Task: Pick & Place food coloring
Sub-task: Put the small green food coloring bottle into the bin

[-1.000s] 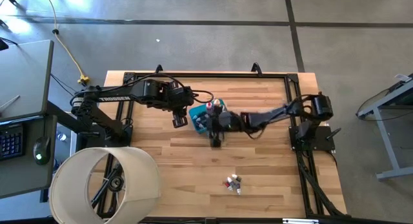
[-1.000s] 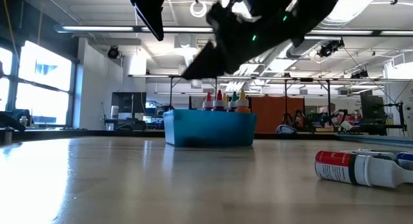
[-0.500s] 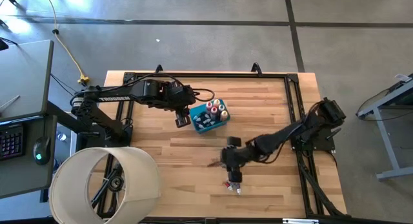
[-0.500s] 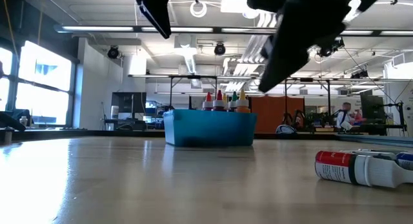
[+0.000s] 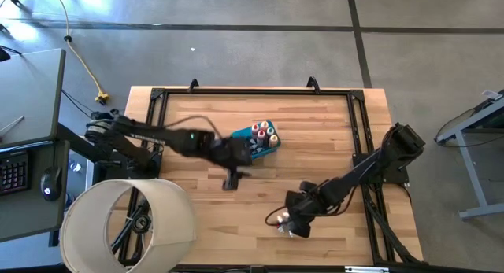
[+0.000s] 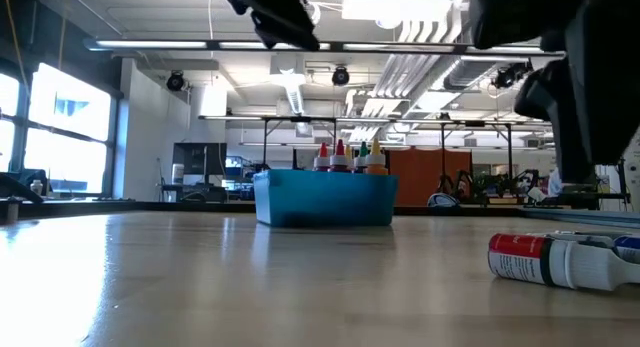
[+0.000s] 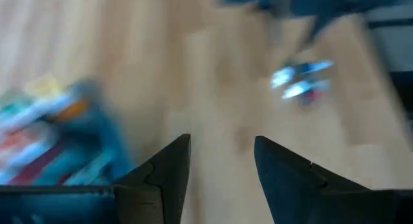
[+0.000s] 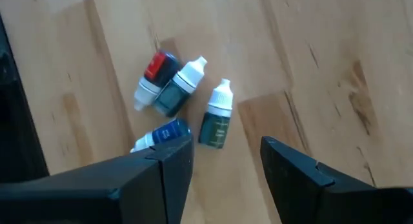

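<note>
Several small food coloring bottles (image 8: 177, 88) lie on their sides in a cluster on the wood table: one red-labelled, two dark green, one blue, all with white caps. They also show in the high view (image 5: 282, 224) and in the low view (image 6: 560, 259). My right gripper (image 8: 226, 161) hovers open just above this cluster (image 5: 298, 218), touching none of them. More food coloring bottles (image 6: 345, 157) stand upright in the blue tub (image 5: 253, 143). My left gripper (image 7: 222, 146) is open in the air, just on the near side of the tub (image 5: 231, 177).
A black frame rail (image 5: 364, 147) runs along the table's right side, with another along the far edge. A large pale round lampshade (image 5: 130, 222) overlaps the table's near left corner. Bare wood lies between the tub and the lying bottles.
My right gripper has swung from above the tub toward the table's near edge and come down over the lying bottles. My left gripper has moved from the tub's left side toward the near edge and rightward, ending just in front of the tub. The tub and bottles have stayed put.
</note>
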